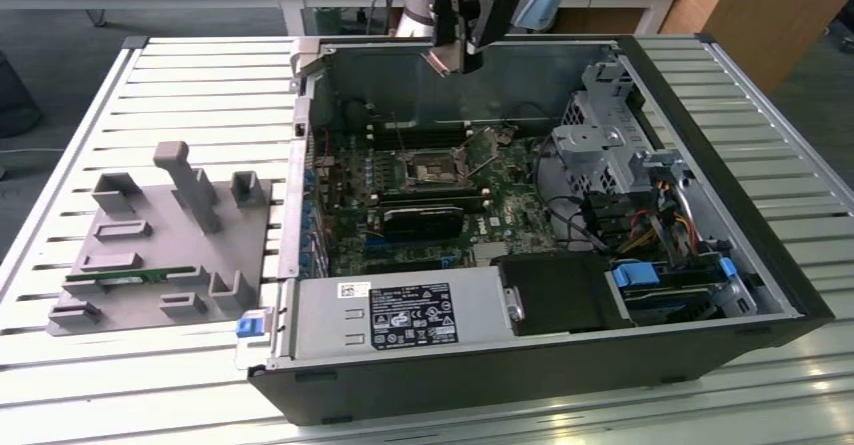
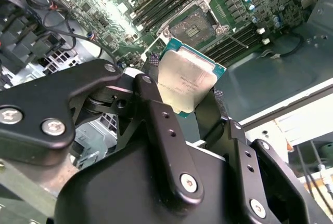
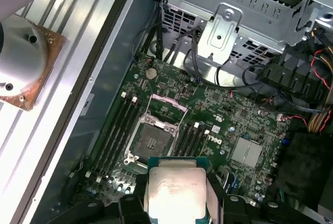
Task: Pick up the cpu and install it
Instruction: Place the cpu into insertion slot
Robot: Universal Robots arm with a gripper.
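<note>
Clenched jaws on the cpu (image 2: pixel 187 81), pinching it by two opposite edges, with its dull silver top bare and a thin green border round it. Held by the gripper (image 1: pixel 461 63) high above the socket (image 1: pixel 434 172), well apart from it and touching nothing but the jaws. Seems tilted rather than level with the socket, though hard to judge from the exterior view.

In the first wrist view, socket open and bare, with a metal frame (image 3: pixel 167 102) raised at one end and long black memory slots (image 3: pixel 117 128) just beside it on both flanks. Set in the green board (image 3: pixel 229 115) on the floor of an open computer case (image 1: pixel 534 365). Near the socket, toward the exterior view's right, a silver drive cage (image 1: pixel 601 145). Well apart from the socket, toward the exterior view's left and outside the case, a grey fixture (image 1: pixel 147 245) on the slatted bench (image 1: pixel 200 85), with a thin green memory stick (image 1: pixel 127 276) lying on it.
</note>
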